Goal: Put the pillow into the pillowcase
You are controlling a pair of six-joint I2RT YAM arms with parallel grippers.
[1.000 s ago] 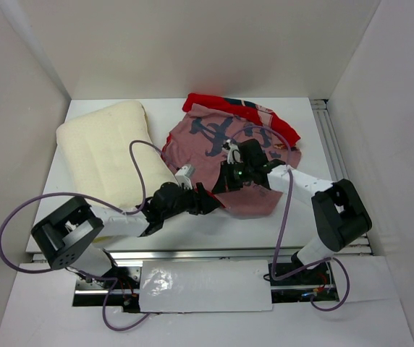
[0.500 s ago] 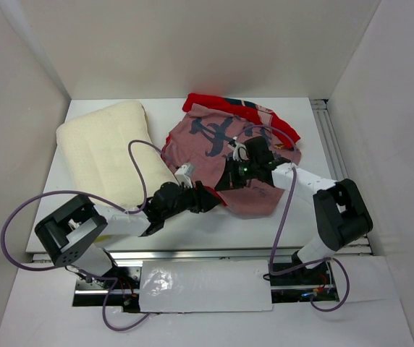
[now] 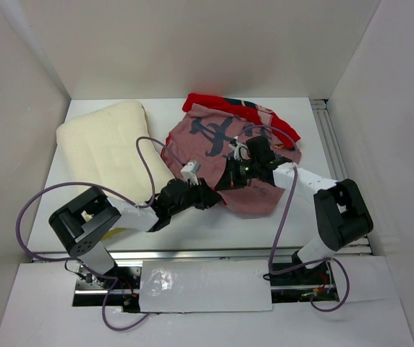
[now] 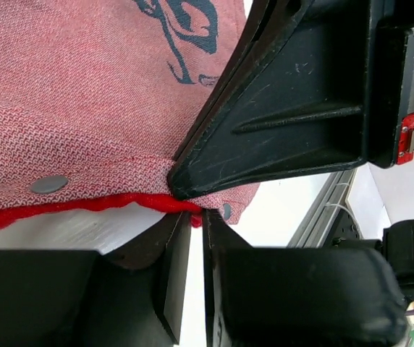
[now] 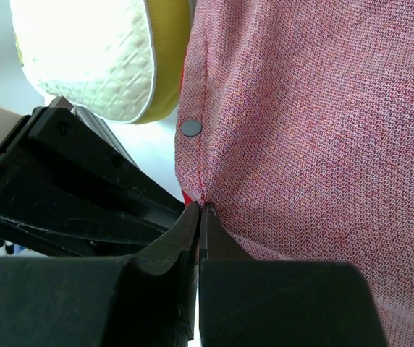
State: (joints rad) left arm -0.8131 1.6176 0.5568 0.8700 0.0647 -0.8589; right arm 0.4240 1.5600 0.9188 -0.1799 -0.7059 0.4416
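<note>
On my screens the pillowcase (image 3: pixel 214 137) shows a faded pink weave with dark navy brush-like marks, a bright red hem and dull grey snaps (image 4: pixel 48 184), the pillow (image 3: pixel 106 148) is cream with a quilted texture and yellow-green edging, and the table (image 3: pixel 279 224) is white.

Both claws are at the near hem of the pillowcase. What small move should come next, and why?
Probably close the left claw fully on the pillowcase hem. The right claw is shut on that edge, while the left jaws stand nearly closed with the hem at their tips; whether they grip is unclear. Both holds seem needed to open the mouth.
</note>
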